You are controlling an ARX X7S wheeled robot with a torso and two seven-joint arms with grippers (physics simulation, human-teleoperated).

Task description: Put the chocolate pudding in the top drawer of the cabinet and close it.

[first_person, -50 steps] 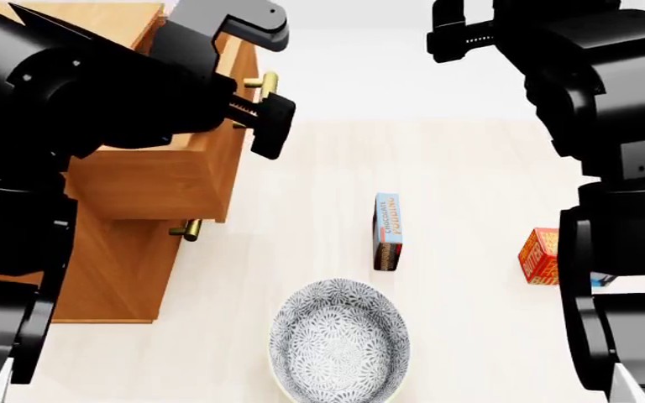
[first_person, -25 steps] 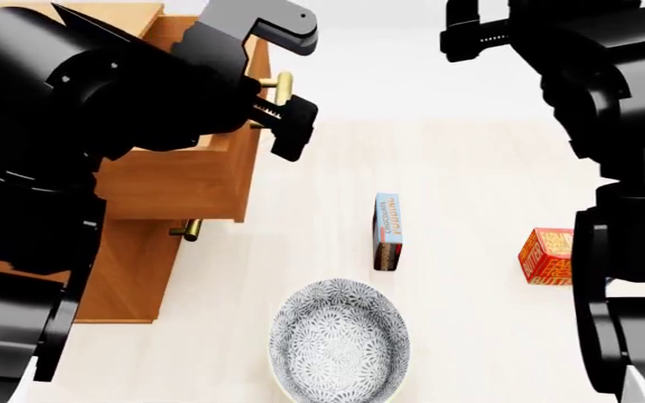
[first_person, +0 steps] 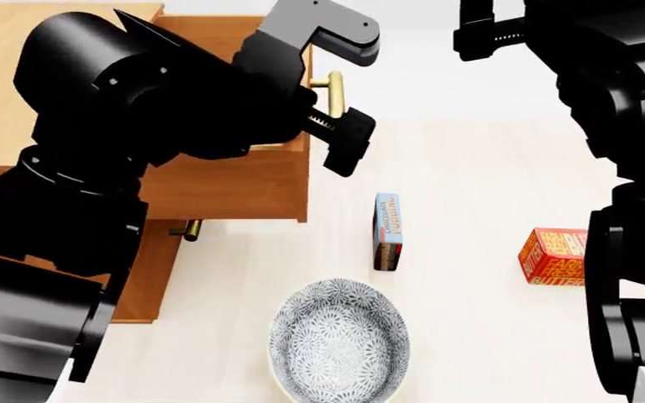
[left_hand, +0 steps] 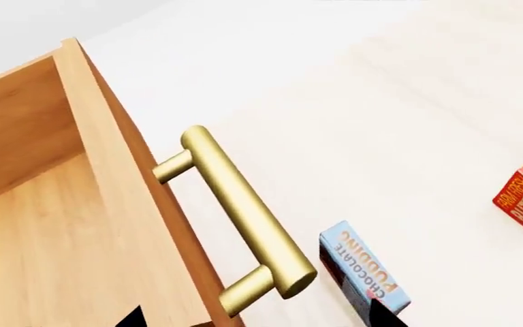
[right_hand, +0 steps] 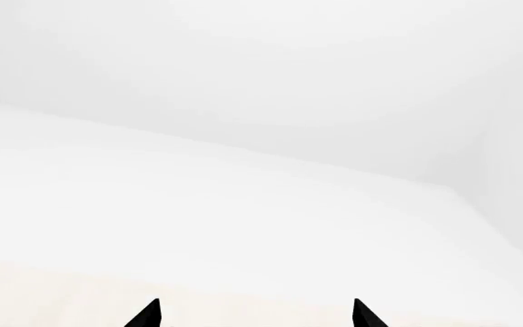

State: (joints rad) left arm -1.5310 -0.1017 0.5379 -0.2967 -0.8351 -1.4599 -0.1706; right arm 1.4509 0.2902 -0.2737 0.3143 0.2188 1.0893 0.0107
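patterned bowl point(first_person: 339, 342) on pale floor point(first_person: 469, 168), red-orange butter box point(first_person: 553, 256) well apart

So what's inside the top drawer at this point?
The left wrist view shows only bare wood inside the top drawer; the part near that picture's bottom edge is cut off. The chocolate pudding stands outside, on the table.

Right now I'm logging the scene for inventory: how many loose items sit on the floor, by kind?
Chocolate pudding box: 1
Butter box: 1
Patterned bowl: 1
Total: 3
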